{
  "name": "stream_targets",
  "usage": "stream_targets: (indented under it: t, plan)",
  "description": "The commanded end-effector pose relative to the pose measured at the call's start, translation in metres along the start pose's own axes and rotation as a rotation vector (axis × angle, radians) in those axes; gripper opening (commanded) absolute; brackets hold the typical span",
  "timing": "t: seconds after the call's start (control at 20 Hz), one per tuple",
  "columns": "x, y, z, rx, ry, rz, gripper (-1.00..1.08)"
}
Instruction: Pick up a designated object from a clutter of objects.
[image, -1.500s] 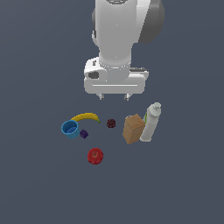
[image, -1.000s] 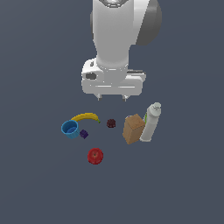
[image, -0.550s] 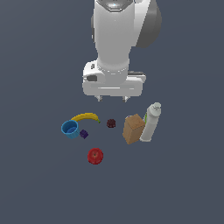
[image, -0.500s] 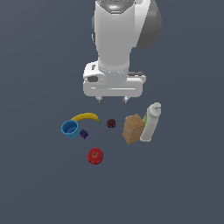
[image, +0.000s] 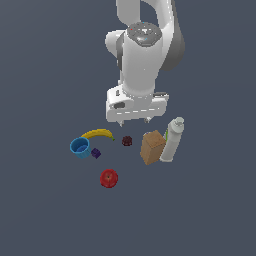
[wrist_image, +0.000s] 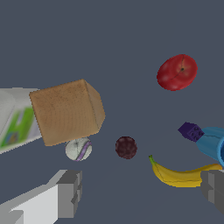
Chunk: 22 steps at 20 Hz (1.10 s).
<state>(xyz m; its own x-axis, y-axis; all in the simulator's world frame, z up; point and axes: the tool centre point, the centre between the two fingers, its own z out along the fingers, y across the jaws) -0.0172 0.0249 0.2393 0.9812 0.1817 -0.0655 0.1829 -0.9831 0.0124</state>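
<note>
Wrist view shows the gripper (wrist_image: 140, 192) spread wide and empty, 1 finger (wrist_image: 69, 193) on one side of the frame and the other at the opposite edge, with open air between them. In the exterior view the gripper (image: 134, 120) hangs above the floor (image: 45, 210), over the far edge of the clutter, touching nothing.

Closest to the open jaws in the wrist view is the ball (wrist_image: 78, 149), a small whitish-grey lump with a purple streak: this is the target. It sits tight against the lower edge of the box (wrist_image: 66, 111), apparently touching it, and it is hidden in the exterior view, probably behind the box (image: 152, 147). Just beside it lies the dark lump (wrist_image: 126, 147), then the banana (wrist_image: 183, 173). Farther out are the cube (wrist_image: 190, 131), the cup (wrist_image: 213, 142) and, well apart, the apple (wrist_image: 176, 72). The bottle (wrist_image: 13, 119) stands on the box's other side.

The main risk is the crowding. With the jaws this wide, a finger coming down beside the ball could strike the box or tip it, and a box knock could push the bottle over. The dark lump is near enough to be caught instead, or alongside. The ball is round and would likely roll away if 1 finger reaches it first. An off-centre closure could squeeze it out sideways.
</note>
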Motion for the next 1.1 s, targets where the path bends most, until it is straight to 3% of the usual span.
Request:
stream_targets:
  t: [0.0,0.65,1.05]
  plan:
    - [0.000,-0.009,0.017,-0.004,0.005,-0.077,1.00]
    - [-0.021,-0.067,0.109,-0.017,0.041,-0.540,1.00]
    - [-0.038,-0.092,0.143,-0.016,0.059,-0.734,1.00]
